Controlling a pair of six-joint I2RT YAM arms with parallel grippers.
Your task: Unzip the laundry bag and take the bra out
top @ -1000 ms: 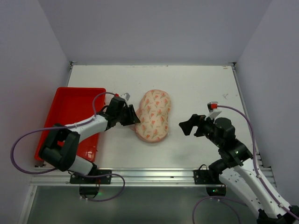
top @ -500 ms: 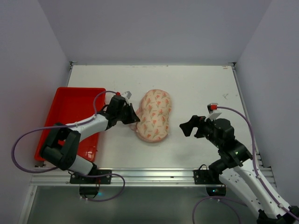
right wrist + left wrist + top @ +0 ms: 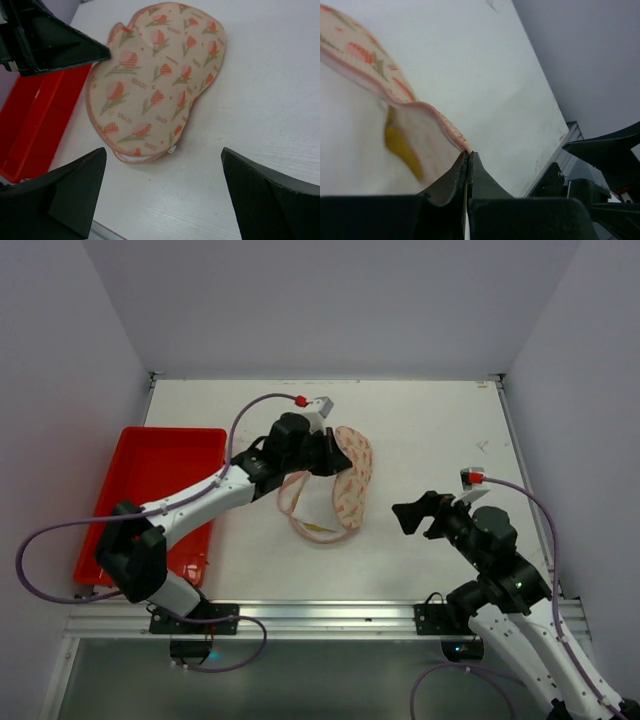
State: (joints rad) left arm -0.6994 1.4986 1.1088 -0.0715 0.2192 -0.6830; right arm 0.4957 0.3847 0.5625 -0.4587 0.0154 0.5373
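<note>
The laundry bag (image 3: 352,480) lies mid-table with its printed top flap (image 3: 155,80) raised on edge, tilted toward the right arm. My left gripper (image 3: 336,454) is shut on the flap's pink zipper edge (image 3: 451,131). Under the flap the pale inside of the bag (image 3: 312,502) shows, with a strip of the mustard-yellow bra (image 3: 401,146) in it, also visible near the front rim from above (image 3: 321,530). A small white zipper pull (image 3: 172,148) hangs at the bag's near end. My right gripper (image 3: 419,517) stands open to the right of the bag, apart from it and holding nothing (image 3: 162,195).
A red tray (image 3: 150,465) sits at the left, beside the left arm. The table's right edge (image 3: 520,470) and the back wall bound the white surface. A metal rail runs along the near edge below both arm bases.
The left gripper shut on the bag's edge, then rose and swung toward the back right, lifting the top flap open. The right arm shifted slightly right.
</note>
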